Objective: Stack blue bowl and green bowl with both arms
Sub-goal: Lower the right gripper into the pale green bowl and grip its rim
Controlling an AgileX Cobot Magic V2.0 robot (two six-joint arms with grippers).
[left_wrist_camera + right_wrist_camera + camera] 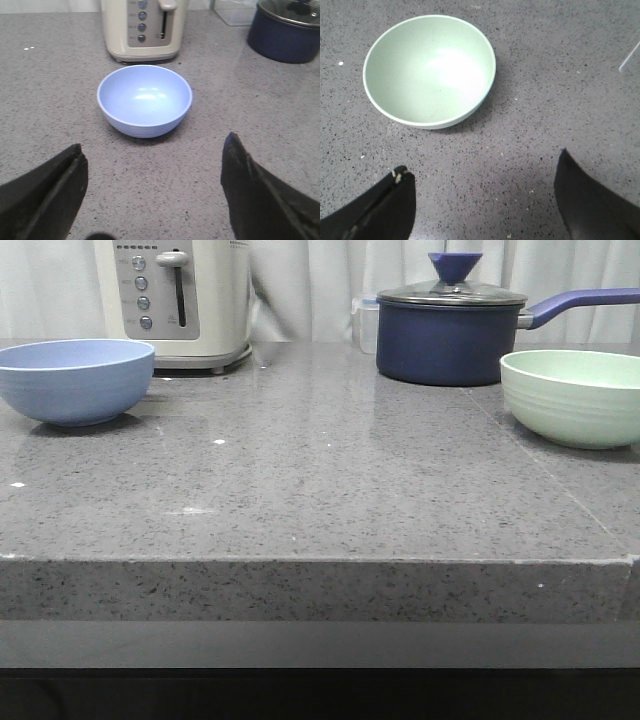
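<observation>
The blue bowl [75,380] stands upright and empty at the far left of the grey stone counter; it also shows in the left wrist view [144,100]. The green bowl [572,395] stands upright and empty at the far right; it also shows in the right wrist view [429,70]. My left gripper [152,155] is open and empty, short of the blue bowl and above the counter. My right gripper [482,167] is open and empty, short of the green bowl. Neither arm shows in the front view.
A cream toaster [180,300] stands behind the blue bowl at the back left. A dark navy lidded saucepan [450,330] with a long handle stands at the back, left of the green bowl. The counter's front edge [320,562] runs across the front view.
</observation>
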